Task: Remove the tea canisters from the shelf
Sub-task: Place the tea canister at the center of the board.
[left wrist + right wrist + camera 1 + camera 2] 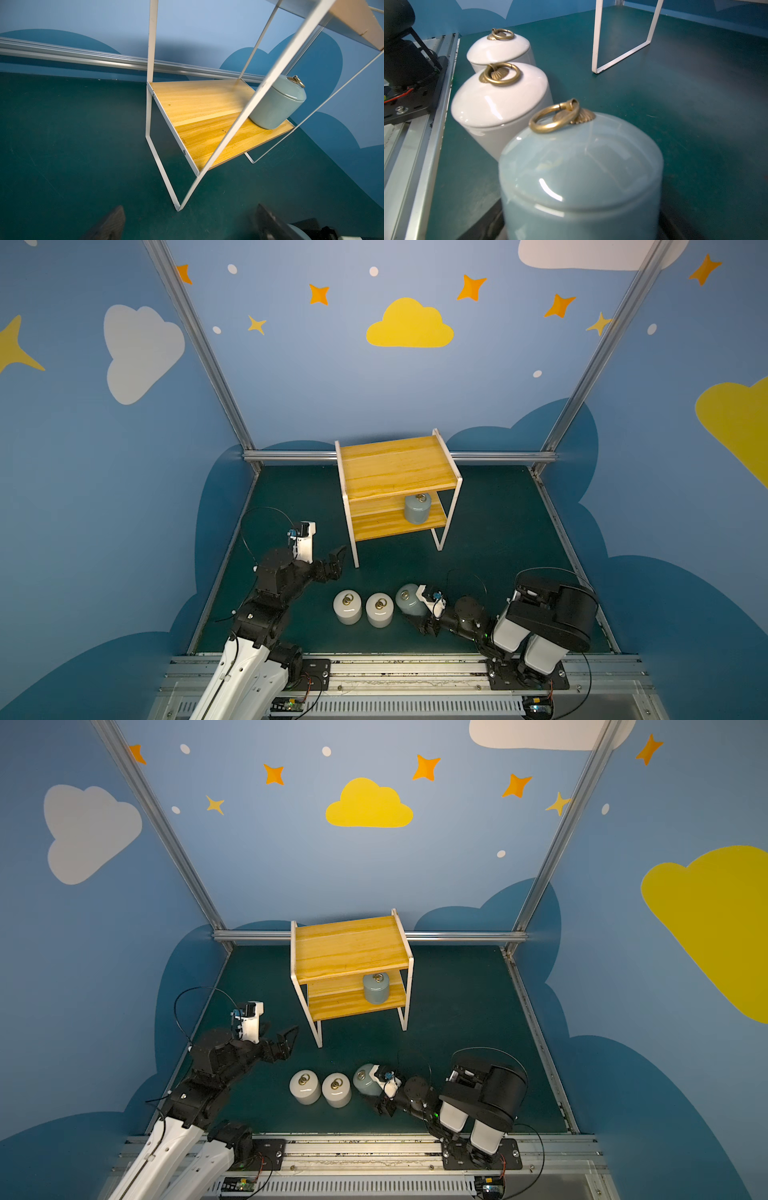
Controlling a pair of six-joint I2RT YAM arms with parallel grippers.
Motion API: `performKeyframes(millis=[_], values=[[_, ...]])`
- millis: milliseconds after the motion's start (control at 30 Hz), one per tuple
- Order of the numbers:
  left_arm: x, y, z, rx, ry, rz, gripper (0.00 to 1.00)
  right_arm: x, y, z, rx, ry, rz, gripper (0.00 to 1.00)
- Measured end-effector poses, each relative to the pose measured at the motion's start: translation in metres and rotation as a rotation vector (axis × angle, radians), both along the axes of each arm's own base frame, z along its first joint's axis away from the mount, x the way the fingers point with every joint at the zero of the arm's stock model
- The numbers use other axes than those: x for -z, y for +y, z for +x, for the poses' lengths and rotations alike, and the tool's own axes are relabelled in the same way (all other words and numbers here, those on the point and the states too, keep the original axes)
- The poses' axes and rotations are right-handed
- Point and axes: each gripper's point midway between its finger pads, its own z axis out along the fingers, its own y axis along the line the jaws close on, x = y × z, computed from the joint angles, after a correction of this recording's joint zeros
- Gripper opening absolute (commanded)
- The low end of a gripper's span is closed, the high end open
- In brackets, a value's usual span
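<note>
Jaws of the left gripper point(337, 560): spread wide with nothing between them. It hangs between the left edge of the table point(498, 531) and the front left leg of the shelf point(395, 466).
White pair: outer white canister point(347, 608) and inner white canister point(379, 610) stand upright near the table's front edge, just beside each other and off the shelf.
Shelf: stands at the middle of the table's back edge. Its top board is bare in both top views.
Near blue canister point(409, 600): by the front edge, just right of the white pair and leaning toward them.
Jaws of the right gripper point(419, 612): they flank the near blue canister's lower body. It leans without toppling, so I judge it clamped rather than let go.
Last blue canister point(417, 508): upright on the lower board toward its right end, under the top board.
Progress: three of the four are off the shelf. One remains, and the near blue canister is not yet standing free.
Left wrist view alone: the lower board is bare apart from the last blue canister, and there is open space above its ring.
Right wrist view alone: three ringed lids in a row, with dark jaw edges on either side of the nearest. Of the shelf it shows only a leg loop.
Top views alone: both arms and the whole table at once.
</note>
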Motion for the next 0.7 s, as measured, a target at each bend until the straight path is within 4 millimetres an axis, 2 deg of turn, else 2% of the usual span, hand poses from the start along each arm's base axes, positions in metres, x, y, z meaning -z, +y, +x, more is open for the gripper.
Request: performKeyframes(millis=[700], values=[[-0.0001,0.0000,0.0000,0.000,0.000,0.000,0.99,0.0088,-0.0093,-0.0050,0.004,0.024,-0.026,0.85]])
